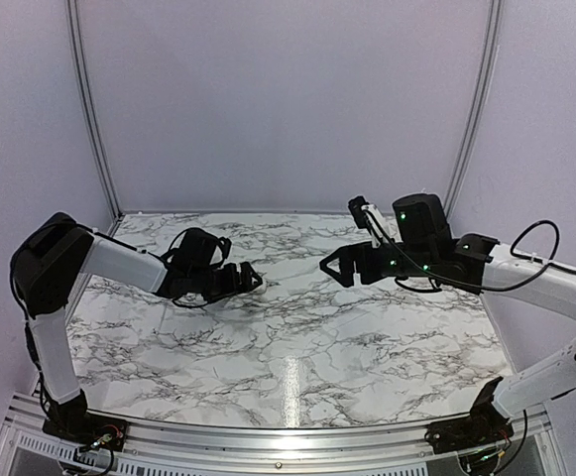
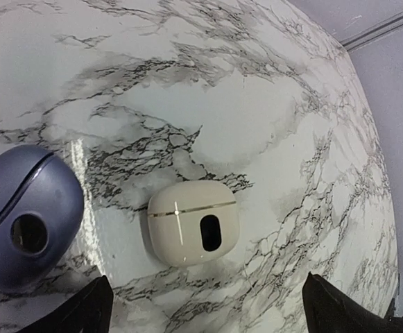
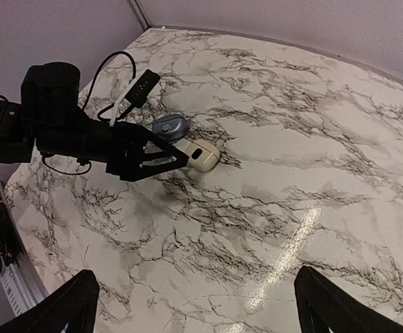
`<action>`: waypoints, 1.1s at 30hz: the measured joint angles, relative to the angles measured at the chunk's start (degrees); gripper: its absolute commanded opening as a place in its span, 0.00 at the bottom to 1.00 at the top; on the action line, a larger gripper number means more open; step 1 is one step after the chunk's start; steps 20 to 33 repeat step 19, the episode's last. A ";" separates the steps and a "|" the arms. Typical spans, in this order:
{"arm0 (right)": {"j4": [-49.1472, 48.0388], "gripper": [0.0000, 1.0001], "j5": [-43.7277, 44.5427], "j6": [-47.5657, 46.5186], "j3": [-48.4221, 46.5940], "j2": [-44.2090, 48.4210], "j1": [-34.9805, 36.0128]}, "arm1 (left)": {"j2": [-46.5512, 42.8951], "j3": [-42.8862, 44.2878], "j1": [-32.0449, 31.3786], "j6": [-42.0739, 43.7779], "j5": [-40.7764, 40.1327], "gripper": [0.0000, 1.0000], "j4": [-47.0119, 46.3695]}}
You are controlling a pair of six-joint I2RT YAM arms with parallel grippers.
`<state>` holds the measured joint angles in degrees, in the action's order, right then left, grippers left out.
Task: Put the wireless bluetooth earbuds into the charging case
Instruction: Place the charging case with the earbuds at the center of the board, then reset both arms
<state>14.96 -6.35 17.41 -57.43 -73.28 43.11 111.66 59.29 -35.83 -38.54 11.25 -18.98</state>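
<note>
The charging case (image 2: 24, 222) is a smooth lavender pebble, closed, lying at the left edge of the left wrist view; it shows as a small bluish oval (image 3: 168, 125) in the right wrist view. Beside it lies a cream closed pod-shaped case (image 2: 193, 222) with a thin seam line and a black oval mark, also seen as a cream case (image 3: 201, 155) from the right wrist. My left gripper (image 2: 207, 277) stands open just short of the cream case, touching nothing. My right gripper (image 3: 197, 270) hovers open over bare table, slightly right of centre. The earbuds are out of view.
White marble-patterned table (image 1: 297, 337) with pale booth walls behind and a metal rail at the near edge. The left arm's body and cables (image 3: 62, 132) lie low beside the two cases. The right arm (image 1: 416, 253) hangs above the table's right half.
</note>
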 measured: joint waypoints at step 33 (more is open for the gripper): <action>-7.17 0.99 -2.58 2.23 13.16 2.01 -11.89 | -48.83 -14.69 1.79 12.13 -15.39 0.99 15.54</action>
